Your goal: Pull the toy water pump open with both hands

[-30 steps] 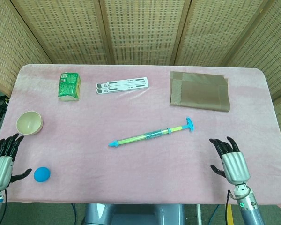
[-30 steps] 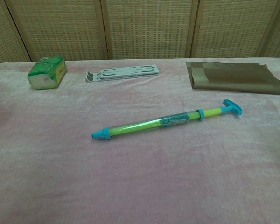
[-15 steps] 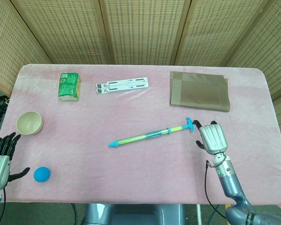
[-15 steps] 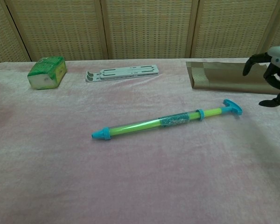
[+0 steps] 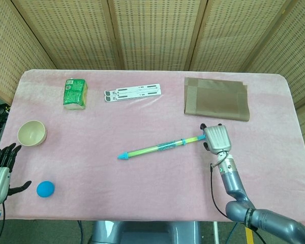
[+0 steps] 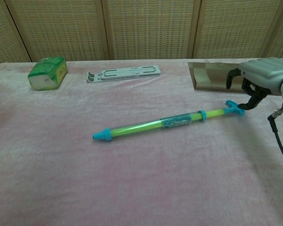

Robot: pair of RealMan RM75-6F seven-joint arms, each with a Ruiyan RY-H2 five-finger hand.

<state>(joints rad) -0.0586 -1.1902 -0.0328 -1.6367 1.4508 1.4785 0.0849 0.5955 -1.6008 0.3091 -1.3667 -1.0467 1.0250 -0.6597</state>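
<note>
Closest in, the left hand sits way off at about 8 o'clock on the desk, fingers spread and holding nothing, with a blue ball just beside it and a beige bowl a bit further back. The toy water pump lies flat mid-desk, nozzle toward 8 o'clock and T-handle toward 2 o'clock, and the right hand hangs right over that handle with its fingers curled down around it, can't tell if they actually grip. Along the far side from 10 to 2 o'clock there's a green carton, a white folding stand and a brown cloth.

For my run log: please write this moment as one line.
right hand: over toy water pump handle, grasp unclear | left hand: open, far | pump: closed
</note>
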